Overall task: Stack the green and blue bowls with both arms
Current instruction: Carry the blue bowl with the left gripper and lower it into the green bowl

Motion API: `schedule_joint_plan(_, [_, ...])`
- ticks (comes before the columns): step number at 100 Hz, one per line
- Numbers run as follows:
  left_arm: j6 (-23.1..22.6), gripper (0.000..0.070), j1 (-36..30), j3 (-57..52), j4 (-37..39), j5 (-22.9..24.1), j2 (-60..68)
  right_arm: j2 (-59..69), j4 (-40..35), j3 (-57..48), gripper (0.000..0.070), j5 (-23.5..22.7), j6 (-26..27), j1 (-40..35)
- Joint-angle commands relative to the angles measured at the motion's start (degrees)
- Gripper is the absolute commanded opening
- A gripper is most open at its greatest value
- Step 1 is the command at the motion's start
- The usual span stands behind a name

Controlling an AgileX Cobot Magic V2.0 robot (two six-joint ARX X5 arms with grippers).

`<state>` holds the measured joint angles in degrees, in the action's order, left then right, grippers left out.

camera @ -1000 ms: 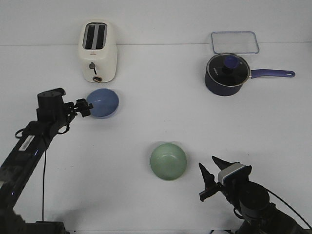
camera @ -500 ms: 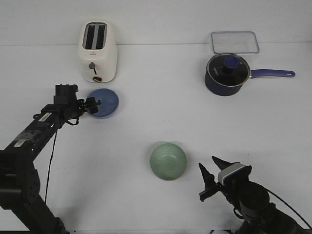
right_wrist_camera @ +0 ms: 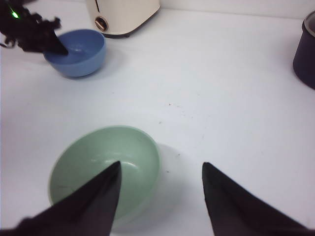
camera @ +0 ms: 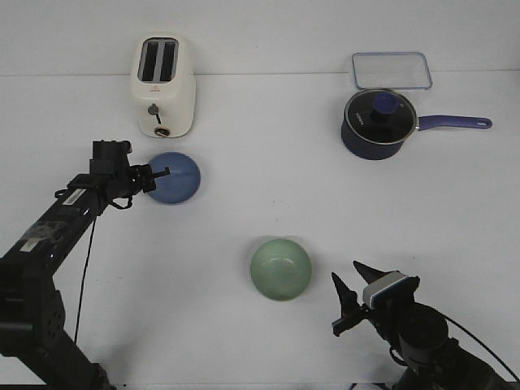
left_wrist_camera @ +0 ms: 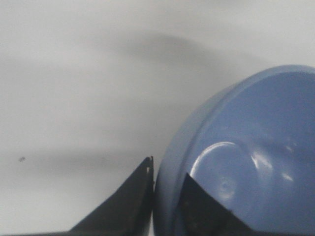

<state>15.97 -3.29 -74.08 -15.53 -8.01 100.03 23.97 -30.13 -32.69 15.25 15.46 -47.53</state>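
Observation:
The periwinkle blue bowl sits on the white table in front of the toaster. My left gripper is shut on its near-left rim, one finger outside and one inside, as the left wrist view shows with the blue bowl at the right of the frame. The blue bowl also shows in the right wrist view. The pale green bowl sits at the table's middle front. My right gripper is open and empty just right of it; in the right wrist view the green bowl lies under one finger.
A cream toaster stands behind the blue bowl. A dark navy saucepan with glass lid and long handle sits at the back right, with a clear lidded container behind it.
My left arm swung lower and reached in over the last second; the blue bowl, free before, now has the gripper closed on its rim. The right arm has not moved.

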Motion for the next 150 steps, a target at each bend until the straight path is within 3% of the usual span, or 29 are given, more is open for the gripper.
schedule_joint_plan(1, [-1.0,0.001,-1.3,-1.3,0.2,-3.9,-5.1,0.1,0.2,-0.2,0.0345,0.2,0.6,-0.5])
schedule_joint_plan(15, [-3.2,0.001,-6.7,-1.3,-4.3,-5.3,-14.5,0.1,0.0,-0.2,0.0345,0.3,0.6,-0.5])
schedule_joint_plan(32, [-1.8,0.001,-17.9,0.7,-8.5,-5.3,-21.2,0.1,0.1,-0.2,0.0345,0.3,0.3,-0.5])
schedule_joint_plan(45, [2.4,0.001,-28.6,5.0,-6.4,-4.2,-22.3,0.1,0.1,-0.2,0.0345,0.3,0.0,-0.5])
schedule_joint_plan(67, [6.7,0.001,-41.4,11.0,2.2,3.7,-17.8,0.1,0.0,-0.2,0.0345,0.2,0.1,-0.5])
schedule_joint_plan(92, [7.6,0.0035,-43.0,11.0,3.0,3.7,-12.7,0.1,0.1,-0.2,0.0346,0.2,0.1,-0.5])
schedule_joint_plan(105, [7.5,0.0305,-43.0,11.0,3.0,3.7,-12.7,0.1,0.1,-0.2,0.0346,0.2,0.2,-0.5])
schedule_joint_plan(112, [7.5,0.0387,-42.9,11.0,2.9,3.5,-12.7,0.1,0.1,-0.2,0.0347,0.2,0.2,-0.5])
schedule_joint_plan(125, [6.5,0.0391,-42.6,10.9,2.0,3.5,-14.9,0.1,0.1,-0.2,0.0347,0.2,0.2,-0.5])
schedule_joint_plan(150, [-3.1,0.039,-40.4,11.1,-4.6,10.1,-33.2,0.1,0.6,-0.2,0.0347,0.2,0.1,-0.5])
